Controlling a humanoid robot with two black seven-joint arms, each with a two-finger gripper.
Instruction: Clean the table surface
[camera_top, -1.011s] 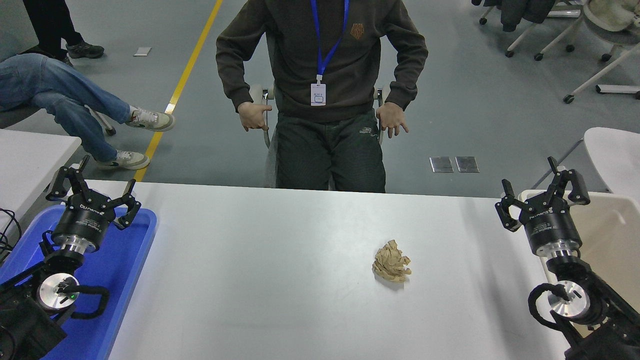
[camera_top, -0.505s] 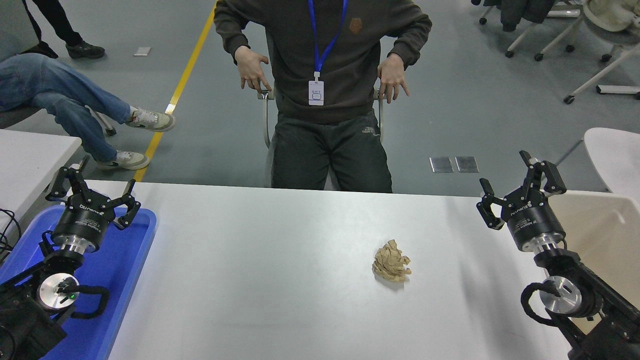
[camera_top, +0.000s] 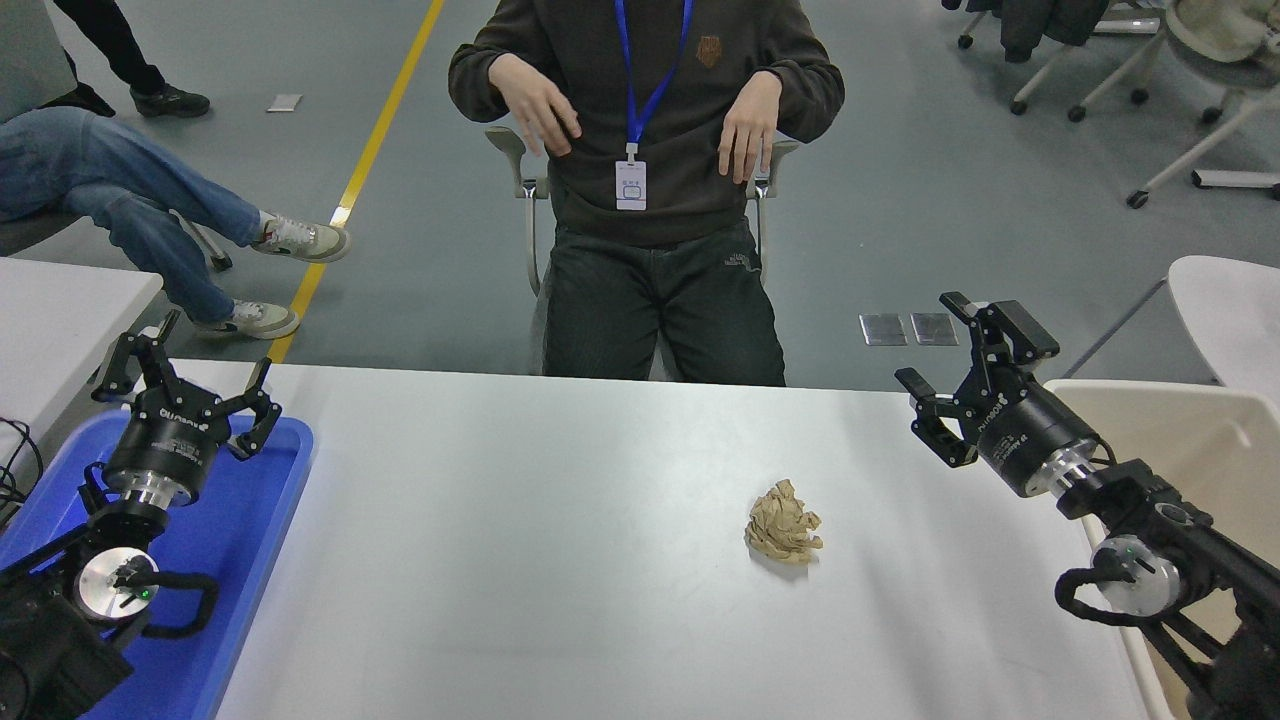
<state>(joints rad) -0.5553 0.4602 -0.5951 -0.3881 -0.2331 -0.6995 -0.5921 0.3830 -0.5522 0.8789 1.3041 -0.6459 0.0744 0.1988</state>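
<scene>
1. Now the right gripper (camera_top: 975, 385) has swung leftward from its spot over the beige bin (camera_top: 1200, 440) at the right edge of the frame, and sits up by the counter's far edge, right of centre. Its fingers are spread wide with nothing between them.
2. That shift reads to me as the start of a reach toward the crumpled tan paper wad (camera_top: 783, 535), the only litter on the counter (camera_top: 520, 560), lying a little right of centre in the frame and unmoved over the last second.
3. The person (camera_top: 645, 130) seated at the top of the frame has lifted both hands from the chair arms to chest height; they stay well behind the counter's far edge.
4. The left gripper (camera_top: 185, 385) is parked at the lower left above the blue tray (camera_top: 270, 520), fingers open and empty, same as a second ago.
5. Open room looks generous: bare counter lies all around the wad, and nothing stands between it and the right gripper.
6. The bin's rim lies just right of the counter's right edge, beneath the right arm, a likely drop spot.
</scene>
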